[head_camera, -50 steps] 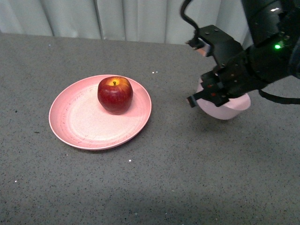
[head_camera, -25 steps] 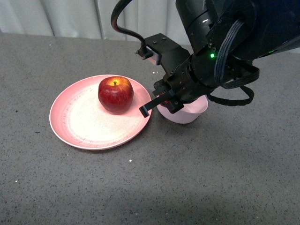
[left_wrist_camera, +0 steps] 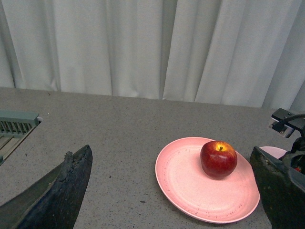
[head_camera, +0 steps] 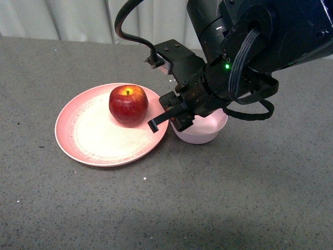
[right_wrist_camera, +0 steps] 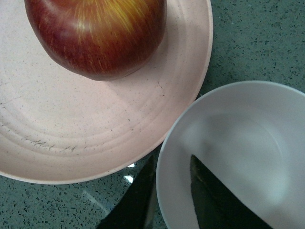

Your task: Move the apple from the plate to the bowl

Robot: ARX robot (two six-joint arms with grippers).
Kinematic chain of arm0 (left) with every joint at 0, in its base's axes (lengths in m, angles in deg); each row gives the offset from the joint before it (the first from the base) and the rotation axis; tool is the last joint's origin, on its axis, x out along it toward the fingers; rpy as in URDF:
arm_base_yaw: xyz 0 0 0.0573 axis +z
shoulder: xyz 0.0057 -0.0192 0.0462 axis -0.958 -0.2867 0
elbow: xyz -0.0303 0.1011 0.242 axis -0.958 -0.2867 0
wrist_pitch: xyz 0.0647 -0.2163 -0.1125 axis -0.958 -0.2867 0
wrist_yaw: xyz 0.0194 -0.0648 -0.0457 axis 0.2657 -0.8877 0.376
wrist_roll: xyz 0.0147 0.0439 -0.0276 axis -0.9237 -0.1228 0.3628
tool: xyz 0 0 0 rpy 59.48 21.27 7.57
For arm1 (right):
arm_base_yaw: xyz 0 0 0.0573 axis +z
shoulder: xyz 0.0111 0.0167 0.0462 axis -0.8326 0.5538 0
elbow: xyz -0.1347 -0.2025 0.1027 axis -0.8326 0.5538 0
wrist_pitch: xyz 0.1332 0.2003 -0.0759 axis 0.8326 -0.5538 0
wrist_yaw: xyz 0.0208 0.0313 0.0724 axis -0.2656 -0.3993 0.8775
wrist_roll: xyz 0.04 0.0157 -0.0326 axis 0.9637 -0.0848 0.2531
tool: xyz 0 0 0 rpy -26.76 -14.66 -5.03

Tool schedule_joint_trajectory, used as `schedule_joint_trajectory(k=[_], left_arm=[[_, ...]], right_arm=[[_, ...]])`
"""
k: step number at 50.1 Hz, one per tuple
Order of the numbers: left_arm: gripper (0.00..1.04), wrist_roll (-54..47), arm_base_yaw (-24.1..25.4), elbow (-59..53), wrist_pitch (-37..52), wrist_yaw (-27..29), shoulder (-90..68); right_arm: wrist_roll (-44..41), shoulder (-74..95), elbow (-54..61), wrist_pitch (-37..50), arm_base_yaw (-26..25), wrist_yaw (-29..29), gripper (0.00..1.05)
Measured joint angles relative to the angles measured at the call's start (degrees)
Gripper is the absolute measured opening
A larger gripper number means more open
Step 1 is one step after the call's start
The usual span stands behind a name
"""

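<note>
Grey speckled tabletop (head_camera: 234,198) runs back to a pale pleated curtain (left_wrist_camera: 143,47).

The right gripper (right_wrist_camera: 169,205) is opening astride the rim of the small, deep, pale pink-white matte bowl (head_camera: 205,130). In the right wrist view one black finger (right_wrist_camera: 136,205) lies outside the wall and the other lies inside the hollow, with the rim loose between them. The bowl stands on the table directly under this gripper.

Just beyond the outer finger lies the wide, shallow, salmon-pink speckled plate (head_camera: 93,140), its edge right against the bowl; whether the two touch cannot be told. The round, glossy dark-red apple (head_camera: 128,105) with a yellow patch around its stem sits upright on the plate, on the half nearer the right gripper and apart from its fingers.

The left gripper (left_wrist_camera: 171,157) has its two dark fingers spread wide and grips nothing. Plate and apple lie well ahead of it, seen between the fingers. A pale grey slotted fixture (left_wrist_camera: 16,126) sits off to one side.
</note>
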Motion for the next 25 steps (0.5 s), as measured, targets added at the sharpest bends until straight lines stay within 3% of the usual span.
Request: schedule_joint_trajectory(k=[11,22,25], left_arm=[[0.98,0.00,0.00,0.00,0.00,0.02,0.00],[0.98,0.00,0.00,0.00,0.00,0.02,0.00],[0.98,0.00,0.00,0.00,0.00,0.02,0.00]], right_arm=[[3.10,-4.31,6.01,6.78,-1.40,-0.09,0.55],[7.45,-18.71,21.11,23.85,-5.46,-5.46,0.94],[8.39,-21.99,25.66,27.43,-6.78,-6.47,0.96]])
